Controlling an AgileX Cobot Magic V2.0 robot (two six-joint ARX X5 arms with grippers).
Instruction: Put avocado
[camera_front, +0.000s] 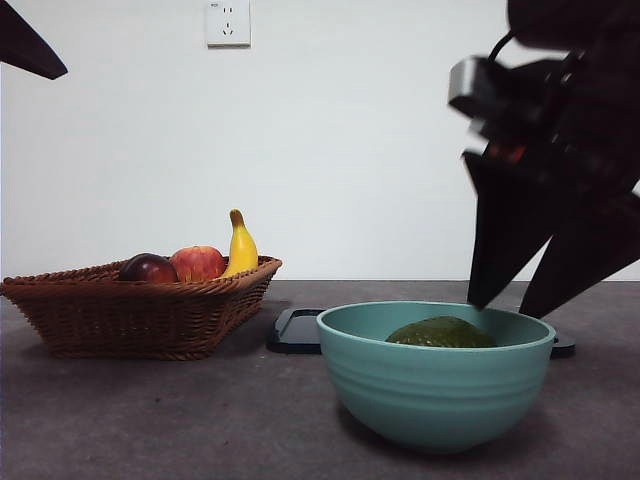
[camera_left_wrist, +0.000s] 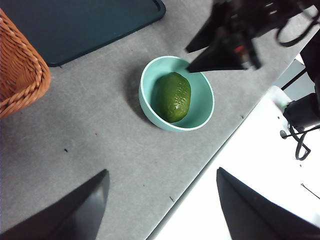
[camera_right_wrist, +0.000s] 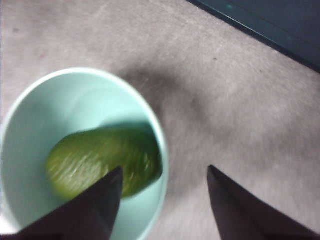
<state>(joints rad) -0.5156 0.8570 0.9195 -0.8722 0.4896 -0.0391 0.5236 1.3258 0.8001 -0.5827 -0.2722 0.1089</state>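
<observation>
The avocado (camera_left_wrist: 173, 96) is seen lying on its side at the bottom of the teal bowl (camera_left_wrist: 150, 75), which stands on the grey table (camera_left_wrist: 100, 145) near its edge. The fruit is released: nothing touches it. The right gripper (camera_front: 510, 300) is being closed at the bowl's rim, one finger inside over the fruit and the other outside, its jaws still parted and empty; this position is judged to fit a grip about to be taken on the bowl's wall. The left gripper (camera_left_wrist: 160, 200) is kept high and well apart from the bowl, jaws spread wide with nothing between them, seemingly waiting.

The avocado is shown as a dark green oval with dull, pebbled skin and faint lighter specks; it fills much of the bowl's floor. In the front view only its top is visible over the rim.

Beside the bowl a dark tray (camera_left_wrist: 90, 25) is laid flat, and a wicker basket (camera_front: 130, 310) holds a red apple (camera_front: 198, 262), a dark red-purple fruit (camera_front: 148, 267) and a banana (camera_front: 241, 246).
</observation>
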